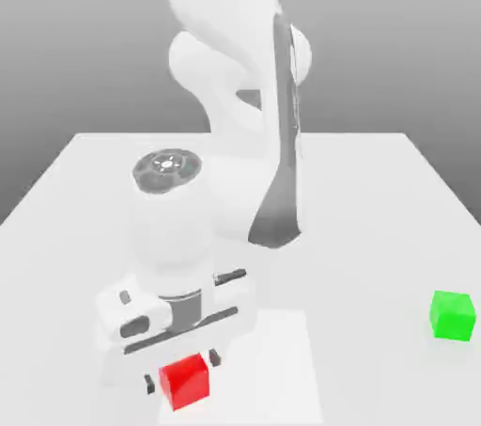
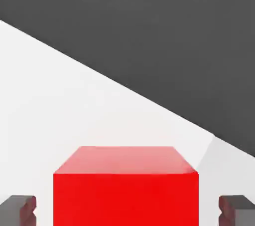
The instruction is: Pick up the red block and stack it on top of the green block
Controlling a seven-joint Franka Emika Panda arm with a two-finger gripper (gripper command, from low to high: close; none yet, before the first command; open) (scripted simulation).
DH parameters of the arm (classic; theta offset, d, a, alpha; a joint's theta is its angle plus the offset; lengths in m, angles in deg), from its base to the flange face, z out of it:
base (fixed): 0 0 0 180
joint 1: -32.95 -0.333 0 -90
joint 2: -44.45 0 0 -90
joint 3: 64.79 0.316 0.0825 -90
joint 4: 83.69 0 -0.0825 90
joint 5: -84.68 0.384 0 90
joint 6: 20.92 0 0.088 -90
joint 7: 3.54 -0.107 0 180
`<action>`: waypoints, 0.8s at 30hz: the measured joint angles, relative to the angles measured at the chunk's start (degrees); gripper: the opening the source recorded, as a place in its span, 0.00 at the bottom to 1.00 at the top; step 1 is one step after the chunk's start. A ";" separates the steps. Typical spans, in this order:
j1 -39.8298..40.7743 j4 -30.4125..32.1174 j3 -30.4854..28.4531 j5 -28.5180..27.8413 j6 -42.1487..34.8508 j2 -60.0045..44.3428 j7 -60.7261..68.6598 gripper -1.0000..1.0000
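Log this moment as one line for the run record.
stage: grasp | end effector: fingers flank red block, gaps visible | red block: on table | green block: apart, exterior view's right, bare

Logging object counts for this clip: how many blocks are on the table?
2. The red block sits between the hand's fingertips at the table's near edge; the green block stands apart toward the exterior view's right. The arm could hide others.

Both renders are being lit evenly and brightly; the white table [image 1: 376, 227] is being washed nearly shadeless, a pale square is lying at five o'clock of the arm [image 1: 235, 57], edges are being kept crisp
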 joint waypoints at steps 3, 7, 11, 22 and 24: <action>0.30 -0.09 0.36 0.26 0.42 -0.58 0.19 0.00; -1.37 0.90 -2.09 -3.56 -4.29 5.32 -2.59 0.00; -4.22 1.76 -2.50 -6.63 -8.79 10.62 -8.11 0.00; -17.91 1.77 6.08 -8.57 -11.56 13.26 -32.86 0.00; -20.48 1.76 7.71 -9.09 -11.99 13.75 -37.55 0.00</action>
